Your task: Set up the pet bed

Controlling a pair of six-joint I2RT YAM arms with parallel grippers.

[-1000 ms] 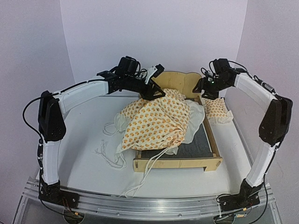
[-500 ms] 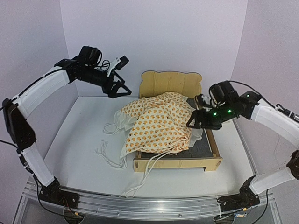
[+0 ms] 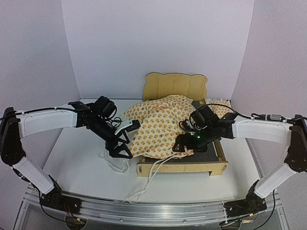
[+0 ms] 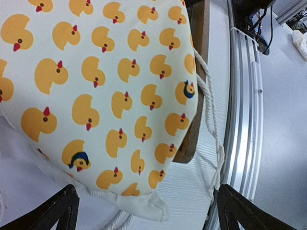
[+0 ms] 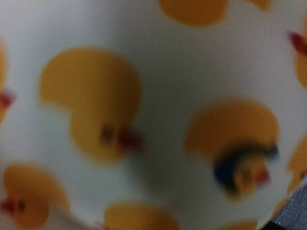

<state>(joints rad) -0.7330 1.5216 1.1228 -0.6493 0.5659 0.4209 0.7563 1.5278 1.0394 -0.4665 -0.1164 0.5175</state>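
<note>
The pet bed (image 3: 183, 167), light plywood with a scalloped headboard (image 3: 175, 86), stands mid-table. A duck-print cushion (image 3: 160, 124) lies crumpled across it, spilling over the left rail. My left gripper (image 3: 121, 148) is low at the cushion's near-left corner, open. In the left wrist view, the gripper (image 4: 147, 191) has wide-spread fingers (image 4: 60, 211) framing the cushion's (image 4: 105, 86) white-ruffled corner, with the bed's wooden corner (image 4: 194, 134) behind. My right gripper (image 3: 183, 145) presses into the cushion's near-right edge, fingers looking spread. The right wrist view holds almost only blurred duck fabric (image 5: 144, 120).
A small matching pillow (image 3: 219, 108) lies right of the bed, behind my right arm. White cords (image 3: 113, 162) trail from the cushion over the table and the footboard toward the aluminium rail (image 3: 144, 206), which also shows in the left wrist view (image 4: 244, 124). Walls enclose three sides.
Both arms have swung down from beside the headboard to the cushion's near end. Both grippers opened on the way, and the cushion has settled lower on the bed.
</note>
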